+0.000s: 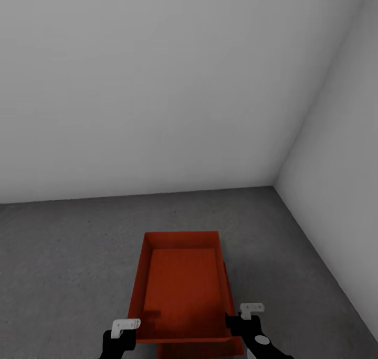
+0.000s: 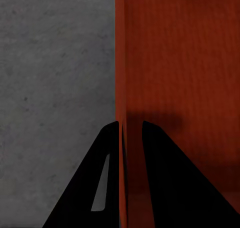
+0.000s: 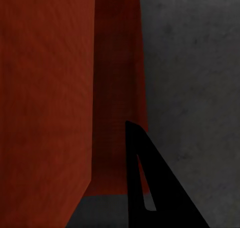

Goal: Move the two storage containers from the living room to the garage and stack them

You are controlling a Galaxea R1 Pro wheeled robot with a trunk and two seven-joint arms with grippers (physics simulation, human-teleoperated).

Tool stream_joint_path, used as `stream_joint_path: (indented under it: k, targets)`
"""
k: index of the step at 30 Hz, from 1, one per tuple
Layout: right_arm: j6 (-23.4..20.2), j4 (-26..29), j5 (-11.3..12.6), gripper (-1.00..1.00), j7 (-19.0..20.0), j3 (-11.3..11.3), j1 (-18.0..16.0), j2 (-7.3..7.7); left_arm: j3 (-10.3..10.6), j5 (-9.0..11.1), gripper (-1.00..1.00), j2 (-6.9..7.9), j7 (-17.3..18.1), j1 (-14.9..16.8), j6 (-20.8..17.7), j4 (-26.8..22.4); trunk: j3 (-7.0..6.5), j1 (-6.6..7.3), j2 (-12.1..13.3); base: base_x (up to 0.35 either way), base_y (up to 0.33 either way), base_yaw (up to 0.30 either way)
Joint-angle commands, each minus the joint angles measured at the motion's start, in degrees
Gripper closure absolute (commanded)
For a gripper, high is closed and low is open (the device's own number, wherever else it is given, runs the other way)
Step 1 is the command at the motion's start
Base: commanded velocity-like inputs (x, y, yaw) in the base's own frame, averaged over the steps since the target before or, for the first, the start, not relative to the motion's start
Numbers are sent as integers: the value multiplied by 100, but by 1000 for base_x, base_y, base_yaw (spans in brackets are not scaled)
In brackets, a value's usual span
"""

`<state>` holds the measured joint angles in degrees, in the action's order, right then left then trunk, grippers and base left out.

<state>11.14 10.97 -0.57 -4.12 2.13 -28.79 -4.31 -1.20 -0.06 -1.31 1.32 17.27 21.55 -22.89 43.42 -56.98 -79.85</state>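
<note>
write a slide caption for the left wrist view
Left gripper fingers straddling the thin side wall of an orange-red ribbed storage container above rough grey concrete floor.

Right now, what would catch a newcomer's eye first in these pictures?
The orange-red storage container, low in the middle of the head view, over dark grey concrete floor. Bare pale walls meet in a corner to the right. The left gripper has its black fingers either side of the container's thin wall; the right gripper is at the opposite wall.
</note>
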Motion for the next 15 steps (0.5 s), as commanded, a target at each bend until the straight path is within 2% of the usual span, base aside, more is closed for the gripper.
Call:
stream_joint_path:
  k: [1,15]
  targets:
    - [20,-7,5,100,-62,-37,-4,88,-100,44,100,5,-44,4,16,-7,5,0,-2,0,0,13]
    - [20,-7,5,100,-62,-37,-4,88,-100,42,100,4,-44,4,16,-6,80,0,-2,0,0,3]
